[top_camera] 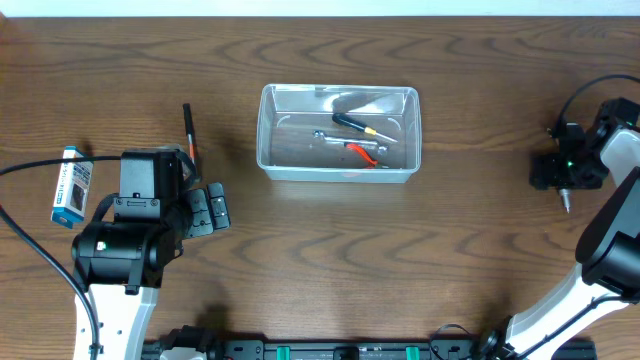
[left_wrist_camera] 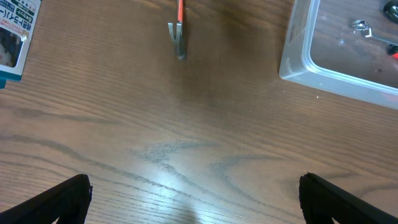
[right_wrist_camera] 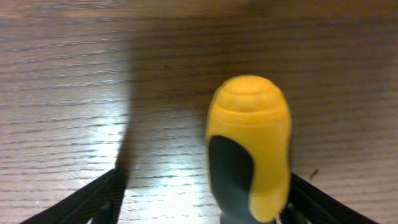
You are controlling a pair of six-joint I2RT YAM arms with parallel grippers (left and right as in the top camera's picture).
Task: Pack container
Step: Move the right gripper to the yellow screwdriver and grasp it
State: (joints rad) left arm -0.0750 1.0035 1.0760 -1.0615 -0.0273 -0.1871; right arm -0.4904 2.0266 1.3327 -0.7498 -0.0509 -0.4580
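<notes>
The right end effector (right_wrist_camera: 205, 179), released, is straddling the screwdriver (right_wrist_camera: 249, 143) off-centre, so closing could be rolling it away.

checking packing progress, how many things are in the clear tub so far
3, all in the container: a black-and-yellow screwdriver farthest from the robot, a silver wrench mid-floor, an orange-handled piece nearest the robot. Glare might hide more.

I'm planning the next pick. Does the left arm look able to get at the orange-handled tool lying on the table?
Probably yes. The left gripper is open and empty, and the orange-handled tool lies on the bare table ahead of it, apart from the container and the blue-and-white box.
</notes>
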